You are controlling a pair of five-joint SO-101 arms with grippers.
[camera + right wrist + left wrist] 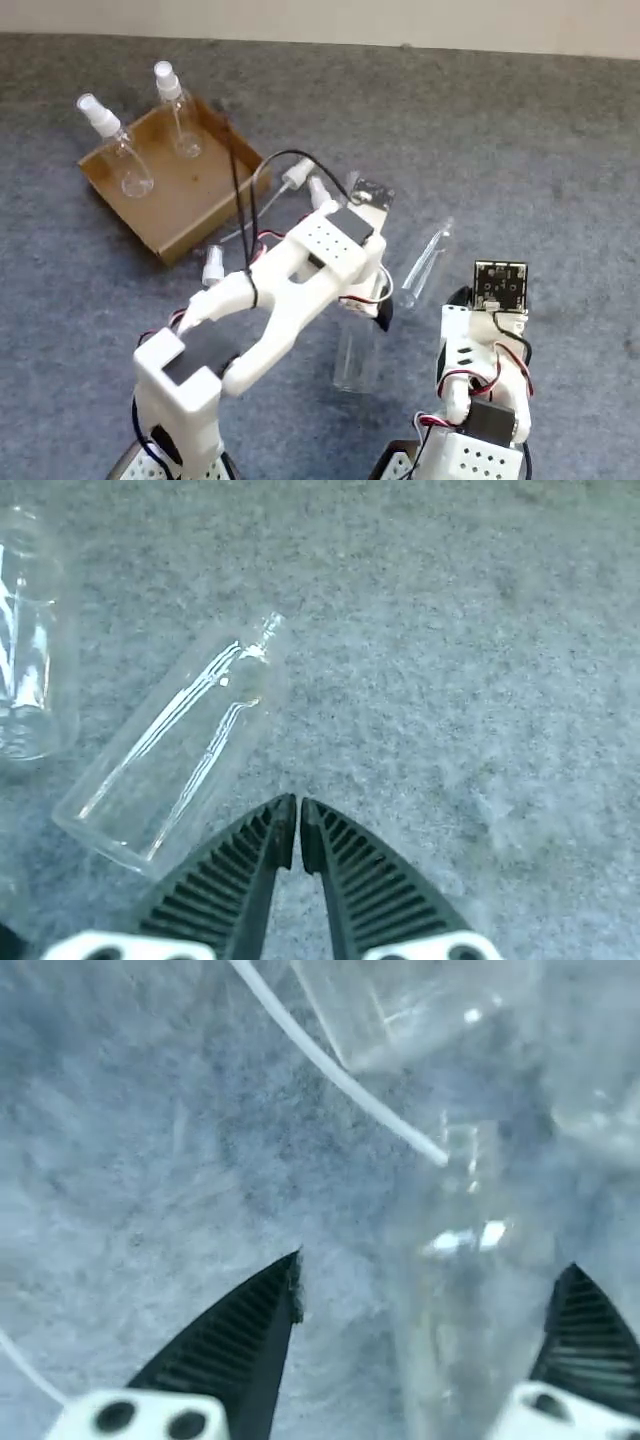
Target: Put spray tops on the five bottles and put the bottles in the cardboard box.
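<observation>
The cardboard box (165,235) sits at the back left, and two clear bottles (128,160) with white spray tops stand inside it. My left gripper (435,1265) is open, one black finger (245,1335) on each side of a clear uncapped bottle (460,1250); whether they touch it is unclear. That bottle (355,360) lies under the left arm (300,280) in the high view. Another uncapped bottle (180,760) lies on its side just ahead of my right gripper (298,825), which is shut and holds nothing. Loose spray tops (305,180) lie beside the box, with another one (213,265) nearer.
Grey carpet (540,150) covers the table. A spray top's white tube (330,1060) crosses above the left gripper's bottle. The bottle ahead of the right gripper rests between the two arms. A third uncapped bottle (25,680) is near the right gripper.
</observation>
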